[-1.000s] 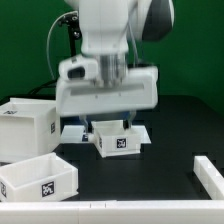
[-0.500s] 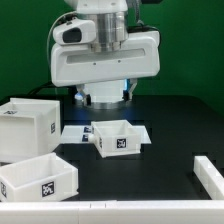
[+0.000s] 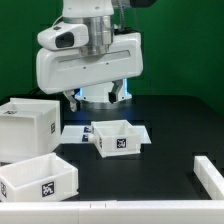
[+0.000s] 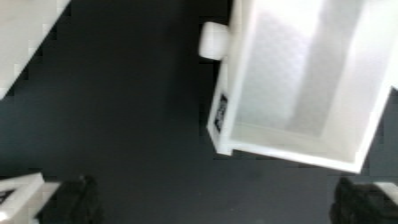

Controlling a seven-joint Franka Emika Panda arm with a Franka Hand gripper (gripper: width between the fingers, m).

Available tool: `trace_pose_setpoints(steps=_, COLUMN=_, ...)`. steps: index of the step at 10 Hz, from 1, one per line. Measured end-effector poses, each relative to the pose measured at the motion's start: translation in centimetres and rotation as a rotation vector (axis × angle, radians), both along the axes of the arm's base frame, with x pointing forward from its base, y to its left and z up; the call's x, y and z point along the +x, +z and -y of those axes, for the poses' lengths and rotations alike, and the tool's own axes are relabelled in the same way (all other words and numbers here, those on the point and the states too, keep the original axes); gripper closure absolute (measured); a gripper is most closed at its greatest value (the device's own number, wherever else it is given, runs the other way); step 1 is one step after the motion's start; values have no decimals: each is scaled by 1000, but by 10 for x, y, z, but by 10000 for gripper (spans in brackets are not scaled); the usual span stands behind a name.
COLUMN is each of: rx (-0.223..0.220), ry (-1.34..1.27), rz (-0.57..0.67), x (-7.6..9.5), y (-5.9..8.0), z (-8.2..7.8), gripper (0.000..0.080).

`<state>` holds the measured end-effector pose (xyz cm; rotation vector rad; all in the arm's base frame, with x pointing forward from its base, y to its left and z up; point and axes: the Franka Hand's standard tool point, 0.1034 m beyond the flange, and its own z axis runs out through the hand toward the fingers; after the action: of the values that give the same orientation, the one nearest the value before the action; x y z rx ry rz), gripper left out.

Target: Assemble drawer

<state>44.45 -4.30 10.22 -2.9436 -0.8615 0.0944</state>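
The drawer casing (image 3: 30,125), a white cube with a tag, stands at the exterior view's left. A small open-top tray (image 3: 118,138) with a tag on its front sits in the middle. It also shows in the wrist view (image 4: 294,80), with a knob on its side. A second tray (image 3: 40,178) lies at the front left. My gripper (image 3: 100,96) hangs above and in front of the middle tray, apart from it. In the wrist view my gripper (image 4: 217,205) is open and empty, with its dark fingertips (image 4: 71,200) wide apart over the black table.
The marker board (image 3: 72,131) lies flat under and beside the middle tray. A white block (image 3: 208,175) stands at the front right. White edges show at the side of the wrist view (image 4: 18,190). The table top is black.
My gripper has risen from just over the middle tray and moved toward the exterior view's left. The tray stays in place, now uncovered.
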Motion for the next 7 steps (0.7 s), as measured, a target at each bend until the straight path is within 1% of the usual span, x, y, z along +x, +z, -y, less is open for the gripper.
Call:
trace_pose_setpoints(steps=1, rx=-2, ry=34, rz=14, x=3, y=2, z=-3, gripper=151)
trace_pose_setpoints(steps=5, rx=-3, ry=25, rz=10, x=2, y=0, z=-2, gripper=151)
trace_pose_setpoints(steps=6, rx=-4, ry=159, rz=51, x=6, y=3, z=2, gripper=151)
trace_pose_setpoints(steps=7, rx=-2, ry=300, rz=67, x=8, y=9, z=8, gripper=151)
